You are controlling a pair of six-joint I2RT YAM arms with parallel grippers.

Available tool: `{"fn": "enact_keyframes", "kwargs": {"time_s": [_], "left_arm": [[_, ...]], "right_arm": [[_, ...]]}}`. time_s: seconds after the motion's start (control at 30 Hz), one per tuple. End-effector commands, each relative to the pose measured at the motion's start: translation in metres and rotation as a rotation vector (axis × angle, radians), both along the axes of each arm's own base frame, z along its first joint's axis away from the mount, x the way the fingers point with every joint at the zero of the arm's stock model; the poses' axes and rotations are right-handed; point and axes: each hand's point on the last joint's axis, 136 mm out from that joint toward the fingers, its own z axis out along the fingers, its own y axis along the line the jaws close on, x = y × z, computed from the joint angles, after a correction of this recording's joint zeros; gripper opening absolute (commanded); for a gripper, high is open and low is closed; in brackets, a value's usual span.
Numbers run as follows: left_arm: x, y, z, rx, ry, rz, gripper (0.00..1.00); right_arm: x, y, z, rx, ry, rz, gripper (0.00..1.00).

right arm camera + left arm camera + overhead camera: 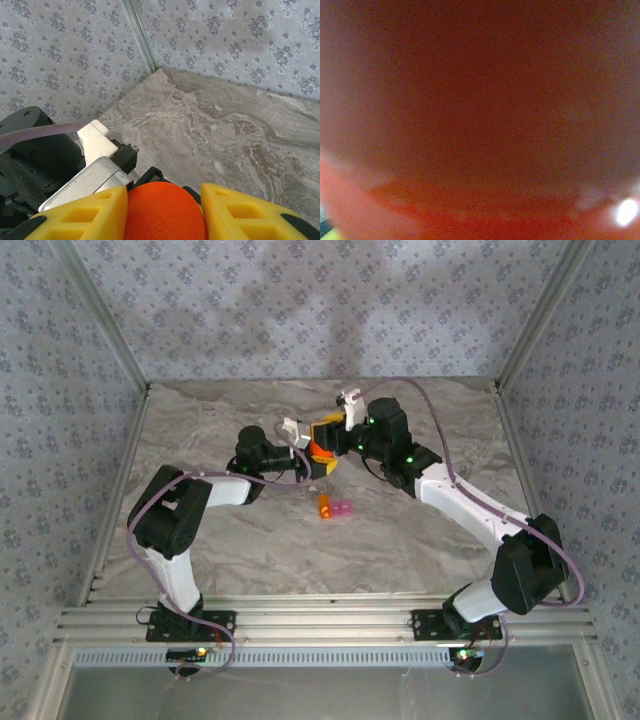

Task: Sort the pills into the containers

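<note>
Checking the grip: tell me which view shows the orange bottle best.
Right wrist: the orange bottle sits sharp and close between the right hand's yellow fingers. Top external has it small and partly covered; left wrist gives a red-orange blur.

Mid-surface, we find the containers [335,508]: two tiny translucent boxes joined side by side, lying on the grey marbled surface [230,540] approx. at its centre. The orange box [325,506] is on the left & looks a bit longer; the pink box [343,508] is on the right. Lids & contents are too small for us to tell.
</note>
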Motion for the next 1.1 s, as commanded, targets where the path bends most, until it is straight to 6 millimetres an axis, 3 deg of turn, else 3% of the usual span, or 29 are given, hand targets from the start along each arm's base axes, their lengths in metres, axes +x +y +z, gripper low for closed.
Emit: {"fn": "enact_keyframes", "kwargs": {"time_s": [0.0, 0.27, 0.43, 0.7, 1.07], "left_arm": [[-0.008, -0.009, 0.035, -0.069, -0.11, -0.024, 0.0], [-0.007, -0.007, 0.02, -0.039, -0.075, -0.049, 0.0], [-0.01, -0.006, 0.017, -0.021, -0.052, -0.092, 0.0], [-0.018, -0.009, 0.016, 0.025, -0.001, -0.195, 0.0], [-0.022, -0.009, 0.016, 0.046, 0.007, -0.213, 0.0]], "right_arm": [[-0.017, 0.003, -0.036, -0.038, 0.145, 0.079, 0.44], [-0.014, -0.041, 0.037, 0.095, 0.024, 0.137, 0.69], [-0.014, -0.057, 0.058, 0.096, -0.041, 0.2, 0.72], [-0.033, -0.046, 0.044, 0.015, 0.004, 0.494, 0.75], [-0.039, -0.022, 0.022, -0.037, 0.044, 0.566, 0.76]]}}
